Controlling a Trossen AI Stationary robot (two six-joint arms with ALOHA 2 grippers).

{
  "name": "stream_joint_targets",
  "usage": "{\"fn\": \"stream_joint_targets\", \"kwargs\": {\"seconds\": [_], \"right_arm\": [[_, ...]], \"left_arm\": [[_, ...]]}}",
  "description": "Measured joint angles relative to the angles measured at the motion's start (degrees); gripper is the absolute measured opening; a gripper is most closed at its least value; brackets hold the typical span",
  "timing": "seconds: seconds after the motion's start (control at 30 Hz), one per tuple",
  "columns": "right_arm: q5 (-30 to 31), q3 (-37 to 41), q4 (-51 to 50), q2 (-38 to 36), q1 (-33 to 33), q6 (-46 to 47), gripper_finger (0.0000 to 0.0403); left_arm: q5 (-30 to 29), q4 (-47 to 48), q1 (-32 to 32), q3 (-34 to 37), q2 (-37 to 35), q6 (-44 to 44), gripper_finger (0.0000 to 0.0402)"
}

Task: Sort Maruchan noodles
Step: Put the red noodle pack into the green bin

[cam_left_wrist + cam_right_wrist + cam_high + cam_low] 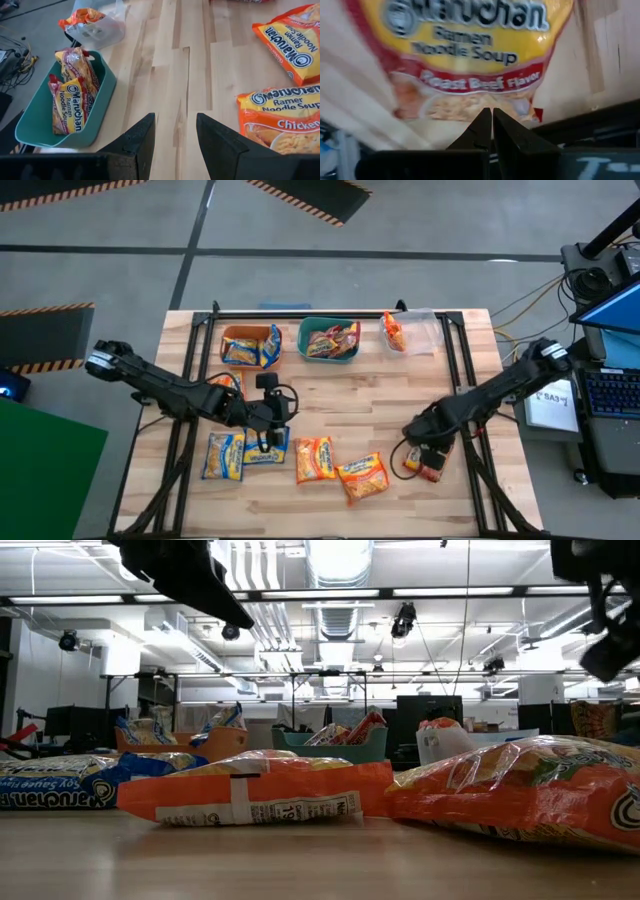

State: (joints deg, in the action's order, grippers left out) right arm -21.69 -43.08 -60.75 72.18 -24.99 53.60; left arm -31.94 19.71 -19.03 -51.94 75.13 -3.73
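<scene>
Bright overhead strip lights, close-up blur

Bare wood lies open across the table's (380, 395) middle, from centre out toward 3 o'clock; 3 bins (329, 339) line the 12 o'clock edge; 4 noodle packets (315, 460) crowd the 6 to 7 o'clock strip; the left gripper (268, 412) blocks 9 o'clock; the right gripper (418, 442) sits at 4 o'clock.

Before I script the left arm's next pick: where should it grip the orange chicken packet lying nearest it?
Take the orange chicken packet across its narrow width, coming straight down from above: it lies flat on the table, and the left gripper is open beside it.
</scene>
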Motion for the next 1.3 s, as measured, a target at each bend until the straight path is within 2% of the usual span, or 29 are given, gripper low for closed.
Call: {"fn": "stream_joint_targets", "kwargs": {"seconds": [0.1, 0.17, 0.2, 0.3, 0.37, 0.43, 0.5, 0.57, 0.67, 0.8, 1.03, 1.3], "right_arm": [[0.68, 0.91, 3.68, 2.49, 0.05, -1.33, 0.0009], [5.69, 0.82, 9.87, 3.80, 0.63, -1.68, 0.0009], [10.18, 0.22, 12.64, 4.18, 1.19, -1.62, 0.0009], [33.61, -3.83, 18.69, 4.30, 2.63, -2.27, 0.0009], [46.88, -7.10, 21.08, 2.47, 2.64, -7.29, 0.0009], [51.58, -9.55, 27.54, 0.23, 2.72, -17.40, 0.0009], [51.05, -10.02, 34.40, -1.88, 2.90, -27.98, 0.0009], [50.10, -9.95, 42.39, -3.38, 2.97, -34.73, 0.0009], [49.22, -9.64, 48.78, -4.78, 2.92, -40.32, 0.0009], [48.22, -9.08, 50.19, -4.70, 2.93, -44.06, 0.0009], [48.07, -3.41, 56.90, -4.61, 3.14, -42.52, 0.0009], [42.48, 4.78, 56.46, -4.60, 7.39, -26.56, 0.0009]], "left_arm": [[0.00, 0.00, 0.00, 0.00, 0.00, 0.00, 0.0127], [0.00, -0.19, 0.00, 0.00, 0.00, 0.00, 0.0127], [0.00, -0.48, 0.00, 0.00, 0.00, 0.02, 0.0127], [-0.07, -2.04, 0.00, 0.00, 0.00, 1.07, 0.0127], [-0.07, -2.83, 0.00, 0.00, 0.00, 1.41, 0.0127], [-0.04, -3.31, 0.00, 0.00, 0.00, 1.19, 0.0127], [-0.02, -3.51, 0.00, 0.00, 0.00, -0.07, 0.0127], [-0.04, -3.44, 0.00, 0.09, 0.17, -1.41, 0.0127], [-0.02, -3.52, 0.00, 0.09, 1.01, -1.90, 0.0127], [-0.02, -3.86, 0.00, 0.10, 3.03, -1.90, 0.0127], [0.03, -5.99, 0.00, 0.11, 8.33, -1.95, 0.0127], [0.06, -12.38, 0.17, 0.11, 15.79, -1.49, 0.0127]]}}
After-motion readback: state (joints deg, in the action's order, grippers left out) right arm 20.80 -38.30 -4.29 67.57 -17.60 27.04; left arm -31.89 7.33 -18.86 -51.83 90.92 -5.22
